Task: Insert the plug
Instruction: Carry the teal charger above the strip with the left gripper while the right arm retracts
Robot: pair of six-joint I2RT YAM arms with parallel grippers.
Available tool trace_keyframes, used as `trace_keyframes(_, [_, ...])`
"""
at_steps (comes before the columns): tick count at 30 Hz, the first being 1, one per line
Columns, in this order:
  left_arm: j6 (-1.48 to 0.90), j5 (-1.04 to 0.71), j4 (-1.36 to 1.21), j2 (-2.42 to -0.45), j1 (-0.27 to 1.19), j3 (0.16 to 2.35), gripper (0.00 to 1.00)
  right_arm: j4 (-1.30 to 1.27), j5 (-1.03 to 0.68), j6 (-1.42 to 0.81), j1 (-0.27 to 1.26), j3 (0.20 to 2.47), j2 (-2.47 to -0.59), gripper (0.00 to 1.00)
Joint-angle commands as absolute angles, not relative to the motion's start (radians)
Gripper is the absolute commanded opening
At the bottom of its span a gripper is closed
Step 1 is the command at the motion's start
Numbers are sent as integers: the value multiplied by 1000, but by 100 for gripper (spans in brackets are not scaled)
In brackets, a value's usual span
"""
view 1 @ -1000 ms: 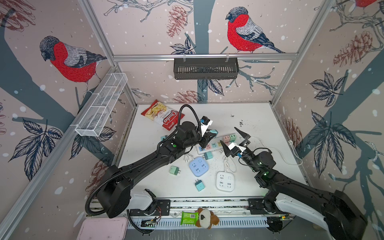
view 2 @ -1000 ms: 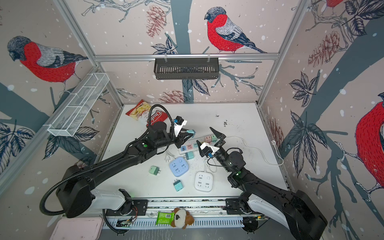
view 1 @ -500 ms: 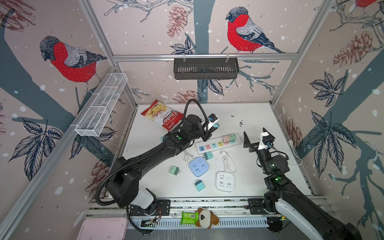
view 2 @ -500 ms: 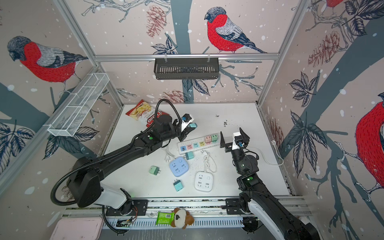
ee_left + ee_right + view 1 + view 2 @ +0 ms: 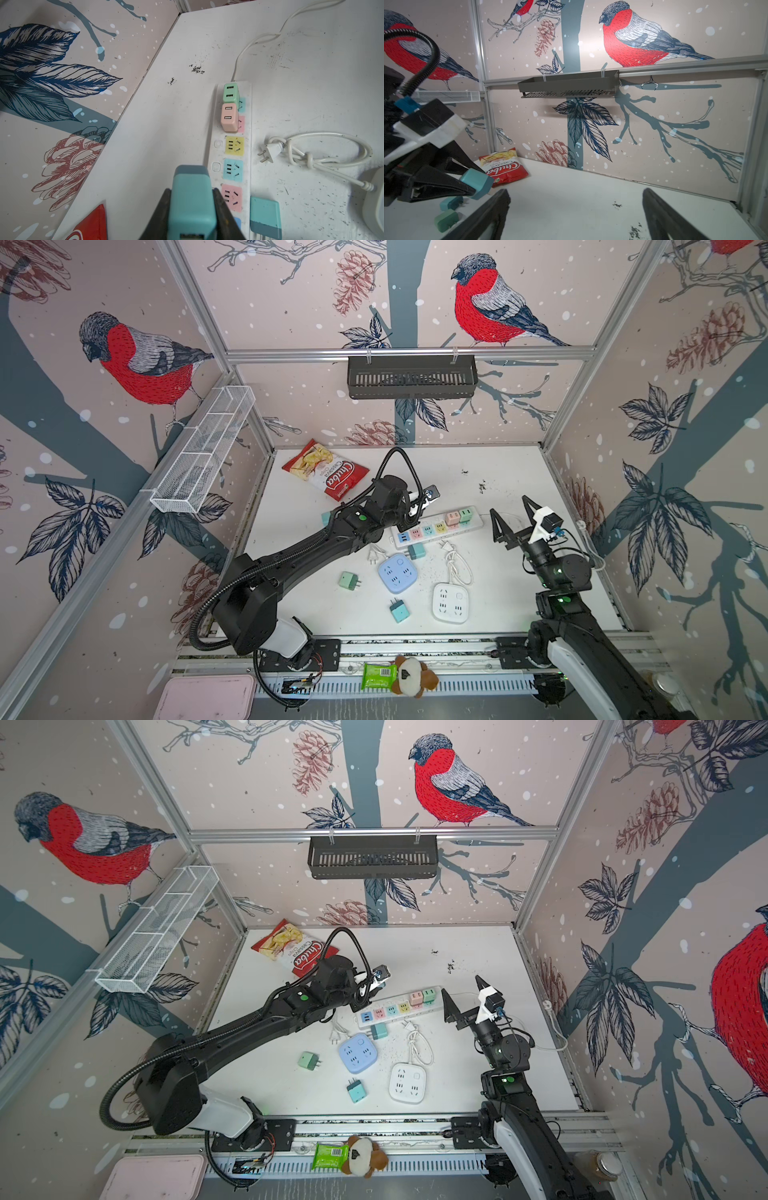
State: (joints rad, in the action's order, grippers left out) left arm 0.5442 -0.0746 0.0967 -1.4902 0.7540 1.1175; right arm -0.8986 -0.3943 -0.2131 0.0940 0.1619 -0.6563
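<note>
The left gripper [image 5: 192, 192] is closed narrowly on the teal plug [image 5: 192, 209], with one finger on each side of it. The long axis of the plug lies along the fingers. Its darker blue-grey end points away from the wrist and, in the right wrist view, slants down toward the tabletop [image 5: 498, 472]. The end with a USB port faces back to the wrist camera. The prongs cannot be seen. The plug hangs just beside the power strip [image 5: 248, 135], near the end away from the cord, and it is in no socket. In both top views I cannot make the plug out under the gripper.

The right gripper [image 5: 509, 507] stands wide open and empty, raised near the cord end of the strip.

The strip has six coloured sockets. Two of them carry a green adapter [image 5: 230, 93] and a pink adapter [image 5: 229, 117], and four are free. The blue one is cut off in the left wrist view.

Four adapters lie loose:
- a teal adapter beside the strip [image 5: 415, 551]
- a mint adapter [image 5: 348, 580]
- a front teal adapter [image 5: 400, 610]
- a teal block [image 5: 326, 517], half hidden behind the left arm

There are two square socket blocks, a blue block [image 5: 398, 573] and a white block [image 5: 451, 601].
</note>
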Motion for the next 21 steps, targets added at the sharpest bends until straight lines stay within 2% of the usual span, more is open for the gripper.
trace_keyframes(1, [586,-65,97,-1517,743,1115,0,-1133,-707,-466,8,178,-751,100])
trace_keyframes(8, [591,-89,205,-1619,717,1208,0,-1271,-779,-614,-34,222,-919,100])
trace_keyframes(21, [613,-55,389,-1811,738,1394,0,-1202,-720,-594,-35,179,-773,100])
